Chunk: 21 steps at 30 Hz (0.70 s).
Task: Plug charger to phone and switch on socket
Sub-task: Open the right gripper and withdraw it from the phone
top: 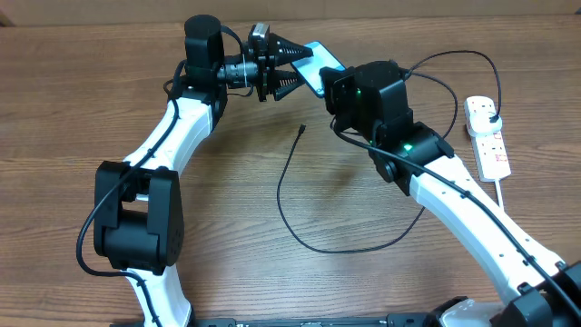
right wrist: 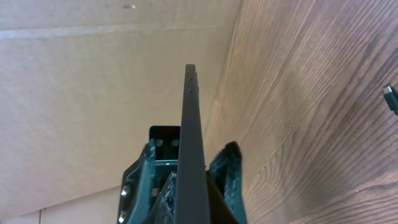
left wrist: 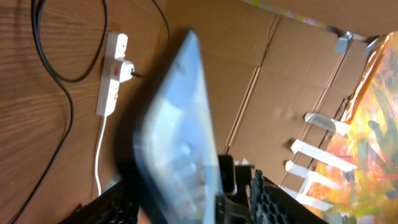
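Above the far middle of the table [top: 227,209], your right gripper [right wrist: 186,167] is clamped on the phone [top: 323,62] and holds it lifted, while the left gripper [top: 292,62] stands part-open around its other end (whether those fingers touch it, I cannot tell). Treat the phone as stiff, slick and breakable: hold its narrow edges, not the screen. The charger [top: 289,195] lies limp on the table, best taken just behind its connector [top: 301,129].

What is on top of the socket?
A plug sits in the socket near one end, its black cable leading away. Its pins are hidden inside.
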Motion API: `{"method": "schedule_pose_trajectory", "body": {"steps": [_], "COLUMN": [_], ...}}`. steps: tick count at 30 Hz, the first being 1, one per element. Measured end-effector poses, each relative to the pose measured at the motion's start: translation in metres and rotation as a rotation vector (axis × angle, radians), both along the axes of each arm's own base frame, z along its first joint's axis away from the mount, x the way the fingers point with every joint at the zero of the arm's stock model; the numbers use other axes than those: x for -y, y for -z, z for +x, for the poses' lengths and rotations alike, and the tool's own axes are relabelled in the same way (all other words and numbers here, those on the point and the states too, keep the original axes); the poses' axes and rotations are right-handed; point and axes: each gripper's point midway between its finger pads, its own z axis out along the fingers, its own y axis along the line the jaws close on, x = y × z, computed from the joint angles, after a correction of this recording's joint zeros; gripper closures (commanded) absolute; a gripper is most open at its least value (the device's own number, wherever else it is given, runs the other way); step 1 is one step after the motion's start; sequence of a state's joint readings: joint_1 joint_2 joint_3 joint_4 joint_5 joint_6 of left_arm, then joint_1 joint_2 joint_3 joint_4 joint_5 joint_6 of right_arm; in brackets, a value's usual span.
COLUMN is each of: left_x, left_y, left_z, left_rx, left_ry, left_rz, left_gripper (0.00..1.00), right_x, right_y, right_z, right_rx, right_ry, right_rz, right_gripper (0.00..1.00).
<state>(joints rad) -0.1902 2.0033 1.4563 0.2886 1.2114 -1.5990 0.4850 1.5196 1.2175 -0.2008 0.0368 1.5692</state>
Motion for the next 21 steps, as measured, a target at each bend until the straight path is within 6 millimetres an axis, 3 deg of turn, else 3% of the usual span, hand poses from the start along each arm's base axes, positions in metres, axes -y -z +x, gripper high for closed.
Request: {"method": "schedule_pose_trajectory", "body": {"steps": [4,21], "left_x": [0.001,0.001], "left_y": [-0.001,-0.002], "left_z": [-0.006,-0.008], "left_rx": [-0.016,-0.059], "left_ry": [0.033,0.042], "left_rz": [-0.011,-0.020], "left_gripper": [0.55,0.61], "right_x": [-0.006,-0.027], "right_y": [0.006,0.000], "right_z": [0.002,-0.004], "right_rx": [-0.007,0.022], "right_ry": [-0.015,-0.066], "right_rz": [0.003,0.027], "right_gripper": [0.96,0.96]}}
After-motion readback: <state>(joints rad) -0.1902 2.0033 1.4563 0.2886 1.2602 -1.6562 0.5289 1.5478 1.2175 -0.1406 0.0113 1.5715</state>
